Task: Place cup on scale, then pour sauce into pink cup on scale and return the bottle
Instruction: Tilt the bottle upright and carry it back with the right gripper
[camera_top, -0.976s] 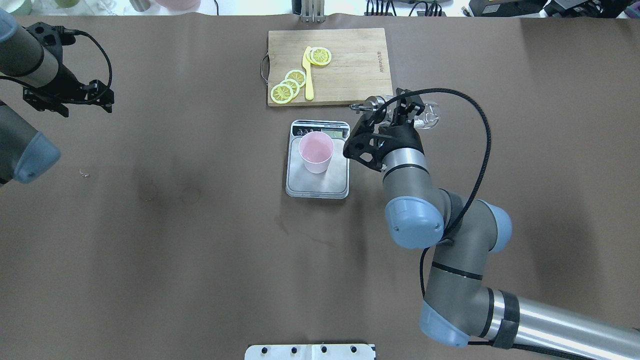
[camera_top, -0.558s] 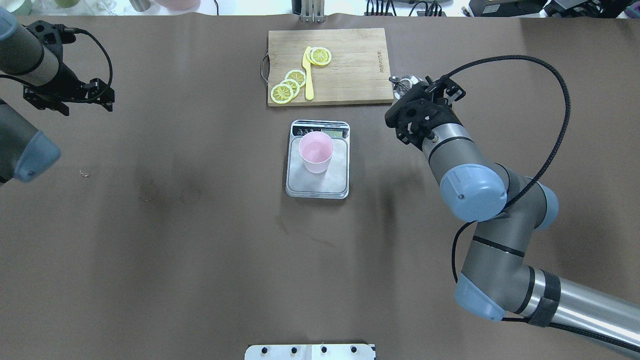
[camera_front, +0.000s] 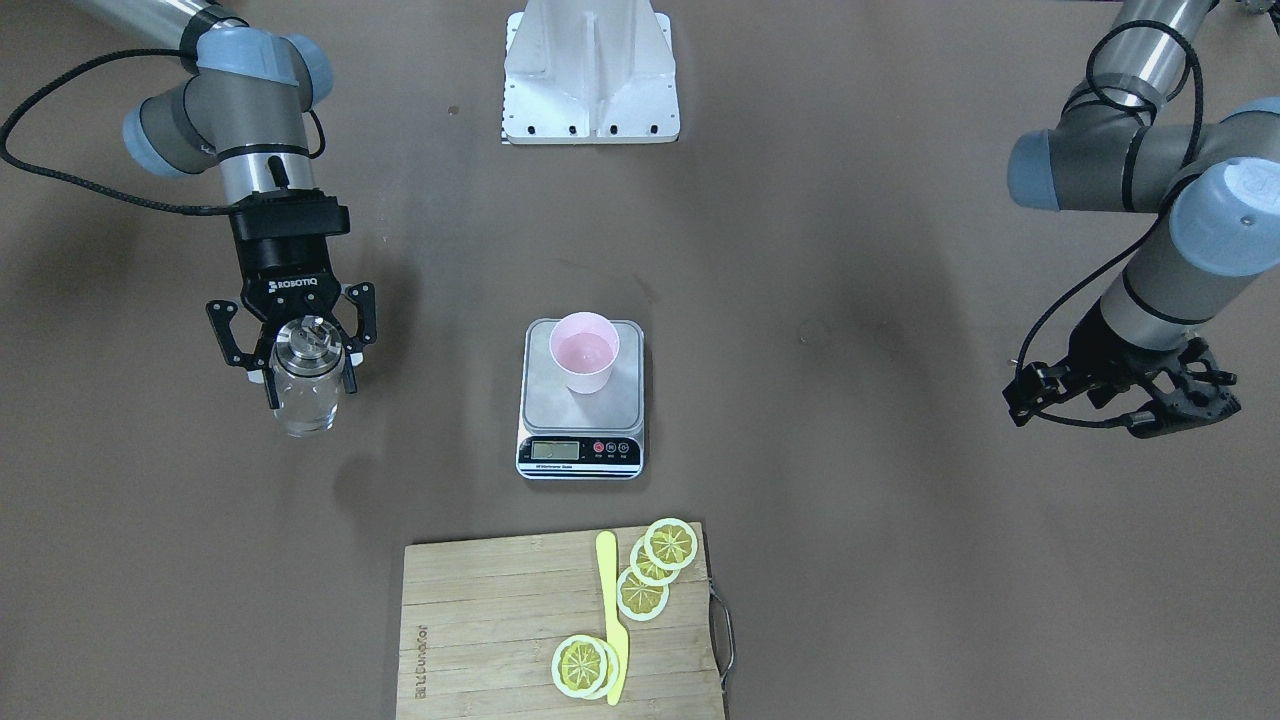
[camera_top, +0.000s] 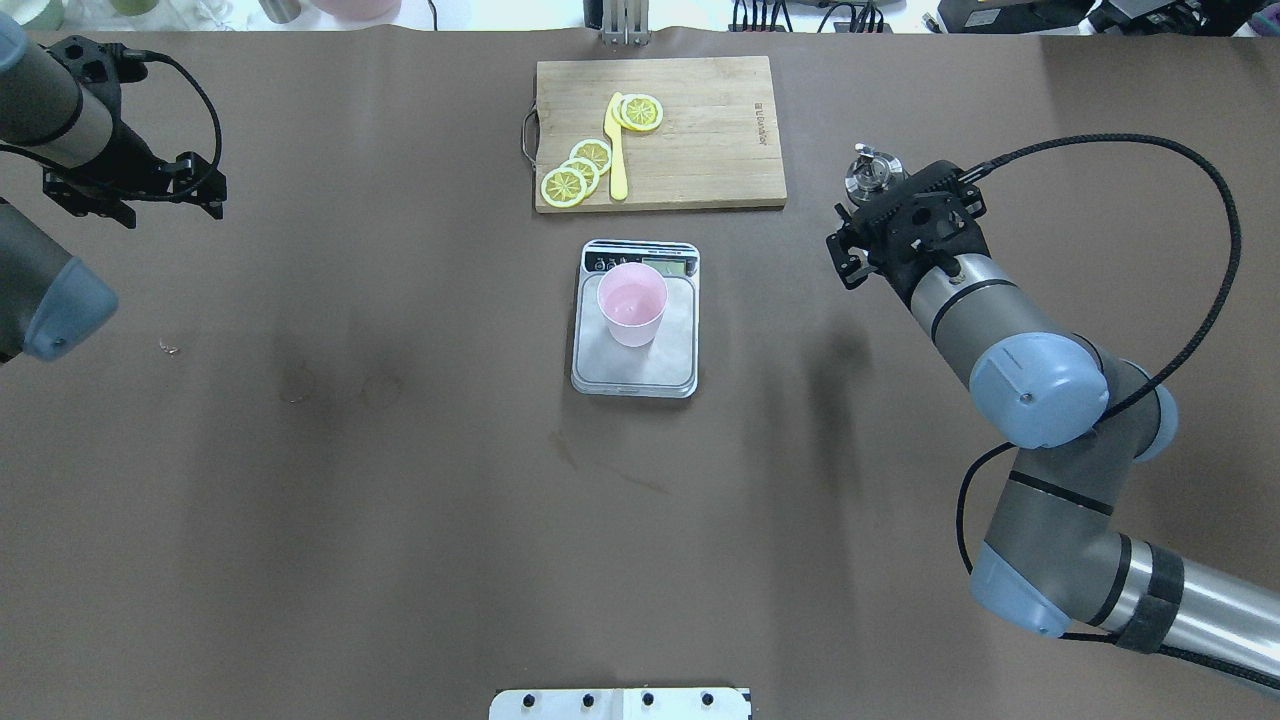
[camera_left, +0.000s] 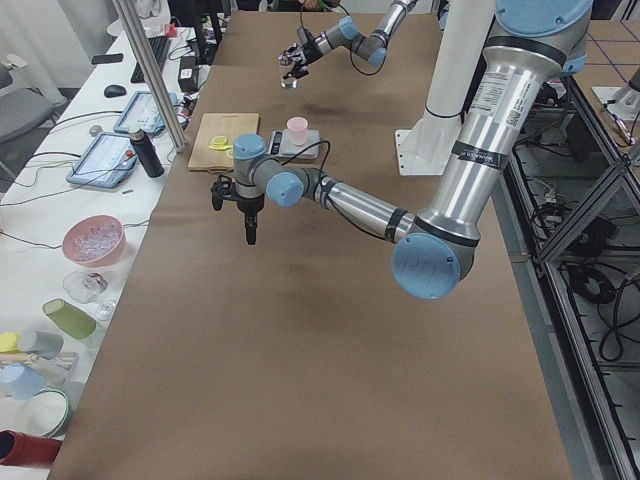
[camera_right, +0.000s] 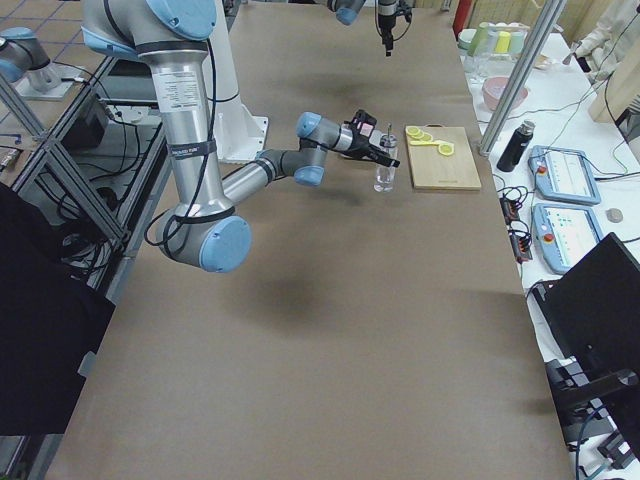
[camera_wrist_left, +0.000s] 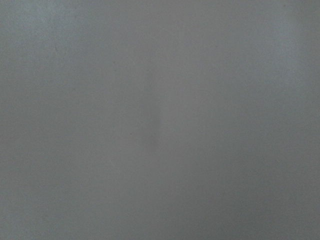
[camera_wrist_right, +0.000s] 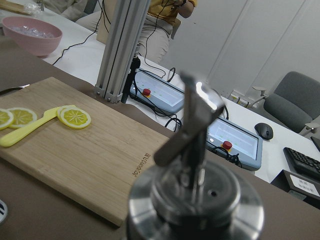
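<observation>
The right gripper (camera_front: 308, 385) has swung the bottle (camera_front: 300, 405) away from the cup (camera_top: 632, 303) on the scale (camera_top: 640, 375) and returned it upright, near the cutting board (camera_top: 700, 130). Its fingers stay clamped around the bottle; the base is still above the table. Pouring appears complete, and only the set-down and release remain. Left gripper (camera_top: 135, 190): wide open.

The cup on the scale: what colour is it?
The cup is pale pink, shown best in the exterior front-facing view.
</observation>
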